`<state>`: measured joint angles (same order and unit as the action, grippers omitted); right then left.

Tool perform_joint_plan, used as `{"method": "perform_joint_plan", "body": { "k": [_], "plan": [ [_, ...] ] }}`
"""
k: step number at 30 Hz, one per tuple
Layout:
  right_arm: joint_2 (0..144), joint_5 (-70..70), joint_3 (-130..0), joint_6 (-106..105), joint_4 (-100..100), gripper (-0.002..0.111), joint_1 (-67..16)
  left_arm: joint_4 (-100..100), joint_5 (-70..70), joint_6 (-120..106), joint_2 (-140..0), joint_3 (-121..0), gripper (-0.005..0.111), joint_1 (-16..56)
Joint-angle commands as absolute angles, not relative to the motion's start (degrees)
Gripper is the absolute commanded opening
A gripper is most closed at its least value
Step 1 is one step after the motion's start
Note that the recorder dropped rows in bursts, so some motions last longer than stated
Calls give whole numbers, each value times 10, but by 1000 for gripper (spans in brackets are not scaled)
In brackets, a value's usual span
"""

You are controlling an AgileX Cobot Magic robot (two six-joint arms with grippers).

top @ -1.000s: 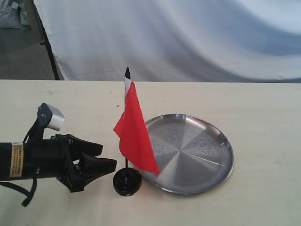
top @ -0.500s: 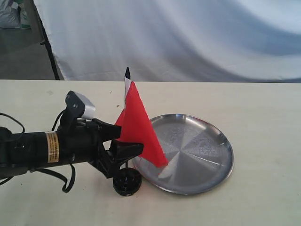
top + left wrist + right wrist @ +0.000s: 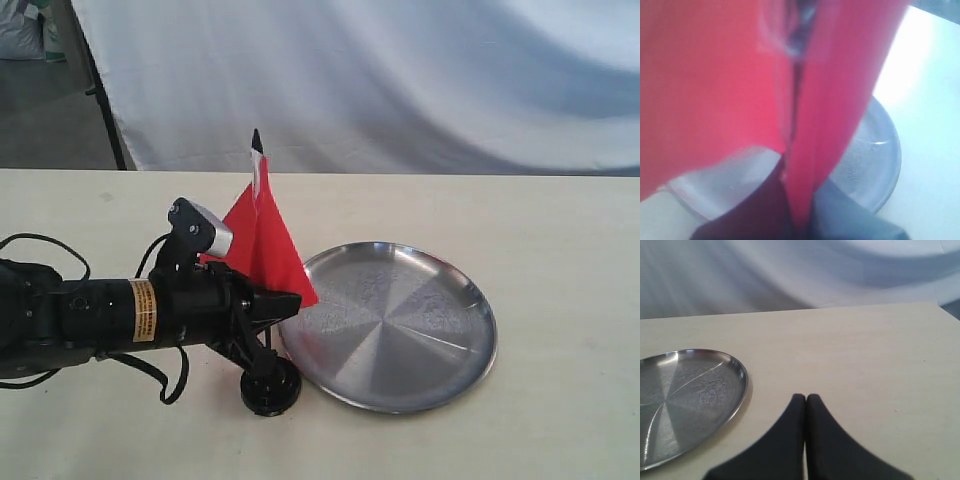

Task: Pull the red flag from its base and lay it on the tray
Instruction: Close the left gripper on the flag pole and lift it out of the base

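The red flag (image 3: 268,238) stands left of the tray (image 3: 420,325), its pointed black tip tilted slightly left. My left gripper (image 3: 277,304) is shut on the flag at the lower part of its cloth, pinching cloth and stick well above the base (image 3: 270,386). In the left wrist view red cloth (image 3: 715,75) fills most of the frame and runs down between the two dark fingers (image 3: 755,212), with the tray (image 3: 877,150) behind. Whether the stick still sits in the base is hidden by the fingers. My right gripper (image 3: 806,399) is shut on nothing, over bare table beside the tray (image 3: 685,390).
A pale tabletop (image 3: 560,250) carries everything, with a white sheet (image 3: 400,80) hanging behind its far edge. A dark stand leg (image 3: 105,110) is at the back left. The left arm (image 3: 90,315) lies low across the table's left side.
My left gripper has moved right to the flag and shut on it. The flag has risen a little, leans left, and its cloth has bunched up. The base has stayed in place.
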<state>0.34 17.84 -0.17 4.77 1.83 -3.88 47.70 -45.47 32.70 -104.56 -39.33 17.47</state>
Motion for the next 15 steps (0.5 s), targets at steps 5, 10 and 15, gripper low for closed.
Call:
{"method": "perform_joint_plan", "body": {
  "k": [5, 10, 15],
  "plan": [
    [0, 169, 0, 46, 20, -1, -36, 460, -583, 338, -1008, -401, 0, 176],
    [0, 169, 0, 46, 20, -1, -36, 498, -579, 416, -960, -429, 0, 176],
    [0, 181, 0, 46, 20, -1, -36, 532, -553, 517, -990, -470, 0, 195]
  ]
}}
